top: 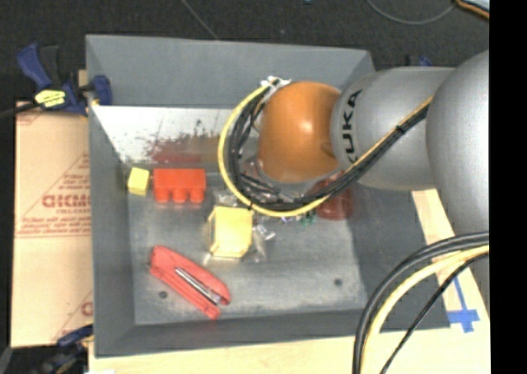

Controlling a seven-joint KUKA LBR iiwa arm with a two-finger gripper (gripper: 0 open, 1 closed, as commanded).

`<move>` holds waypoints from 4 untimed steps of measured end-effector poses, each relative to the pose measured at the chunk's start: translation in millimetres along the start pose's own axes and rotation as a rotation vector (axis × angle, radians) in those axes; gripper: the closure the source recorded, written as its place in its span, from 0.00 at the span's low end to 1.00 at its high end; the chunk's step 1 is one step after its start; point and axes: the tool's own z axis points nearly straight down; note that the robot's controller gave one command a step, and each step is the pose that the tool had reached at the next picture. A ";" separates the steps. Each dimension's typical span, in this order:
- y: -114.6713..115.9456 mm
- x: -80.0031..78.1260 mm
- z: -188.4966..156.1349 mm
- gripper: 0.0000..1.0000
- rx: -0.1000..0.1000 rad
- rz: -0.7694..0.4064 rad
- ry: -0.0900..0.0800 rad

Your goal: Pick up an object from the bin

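Grey metal walls of the bin (111, 240) slope down to a flat floor. The near strip of that floor is mostly bare, with the widest open room toward the near right corner. Closest to the front wall, left of centre, a flat red tool (188, 282) with a metal strip lies slantwise, near the left wall but apart from it. Just beyond it, at mid-floor, sits a pale yellow block (230, 232). Something shiny, hard to make out, touches its right side.

Farther back on the left, an orange-red studded brick (179, 184) and a small yellow cube (138, 180) stand just beside each other, below the far wall. A dark red thing (333, 206) lies to the right, half under the arm.

The arm (412, 133) reaches in from the right, and its orange cover (296, 129), ringed by looped cables (235, 158), points downward. The hand (262, 198) hangs under that cover, seemingly over the yellow block's far edge. Whether it is open or closed cannot be told.
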 end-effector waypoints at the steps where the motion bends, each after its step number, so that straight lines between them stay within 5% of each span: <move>1: -4.9 -19.2 27.2 0.00 0.014 -0.372 -0.024; 2: -12.6 -12.4 22.9 1.00 0.012 -0.272 -0.016; 4: -10.6 -8.6 5.0 1.00 0.004 -0.271 -0.006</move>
